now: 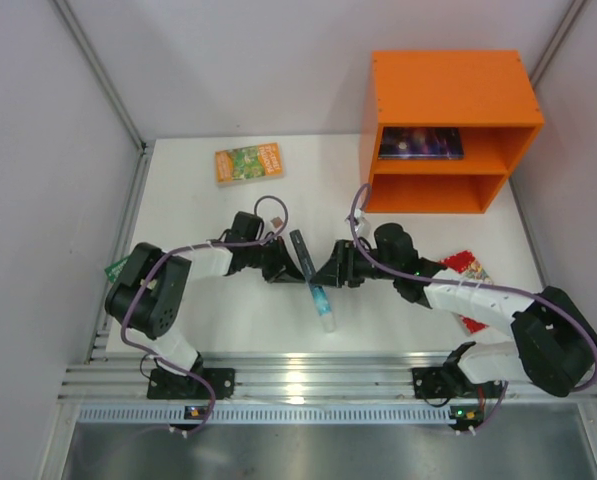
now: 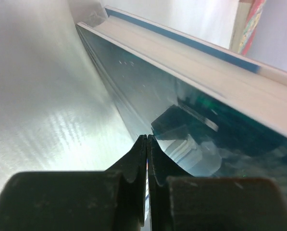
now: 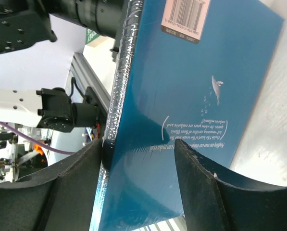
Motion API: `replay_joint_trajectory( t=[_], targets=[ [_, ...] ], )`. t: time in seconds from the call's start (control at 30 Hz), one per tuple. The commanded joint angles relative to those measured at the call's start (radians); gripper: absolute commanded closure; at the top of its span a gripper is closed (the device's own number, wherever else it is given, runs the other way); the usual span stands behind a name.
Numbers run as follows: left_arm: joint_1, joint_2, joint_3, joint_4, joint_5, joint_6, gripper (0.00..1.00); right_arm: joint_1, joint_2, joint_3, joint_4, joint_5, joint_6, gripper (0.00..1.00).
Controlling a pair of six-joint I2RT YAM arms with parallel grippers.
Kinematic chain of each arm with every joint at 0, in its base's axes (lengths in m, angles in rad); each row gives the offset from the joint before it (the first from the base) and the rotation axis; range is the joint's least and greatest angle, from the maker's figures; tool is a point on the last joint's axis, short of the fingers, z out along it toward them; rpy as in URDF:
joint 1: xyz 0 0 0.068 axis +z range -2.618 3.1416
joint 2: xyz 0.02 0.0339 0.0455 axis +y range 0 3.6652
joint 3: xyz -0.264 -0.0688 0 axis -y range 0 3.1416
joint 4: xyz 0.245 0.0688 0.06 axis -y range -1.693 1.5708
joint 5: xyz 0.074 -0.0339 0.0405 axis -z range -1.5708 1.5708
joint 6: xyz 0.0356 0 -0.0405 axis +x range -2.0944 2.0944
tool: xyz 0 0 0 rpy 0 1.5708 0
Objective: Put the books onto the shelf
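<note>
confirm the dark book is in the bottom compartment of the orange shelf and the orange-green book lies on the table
Wrong compartment: the dark book is in the top compartment of the orange shelf, as the top external view shows. The orange-green book does lie on the table.

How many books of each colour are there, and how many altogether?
orange-green book: 1
dark blue-purple book: 1
teal book: 1
red book: 1
green book: 1
Total: 5 books
</note>
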Motion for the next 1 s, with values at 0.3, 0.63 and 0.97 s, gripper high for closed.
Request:
replay_joint_trajectory(
  t=[0.3,0.63,0.97],
  targets=[
    [-0.051,-0.087,0.156,-0.074,-0.032,0.026,0.94,0.01,-0.019,0.114,-0.297,0.078,-0.141,0.35],
    [-0.135,-0.142,0.175,-0.039,-0.017,-0.037,0.94,0.002,-0.054,0.166,-0.372,0.112,-0.155,0.31],
    [-0.238,-0.196,0.19,0.034,-0.052,-0.119,0.95,-0.025,-0.1,0.185,-0.452,0.149,-0.158,0.28]
  ],
)
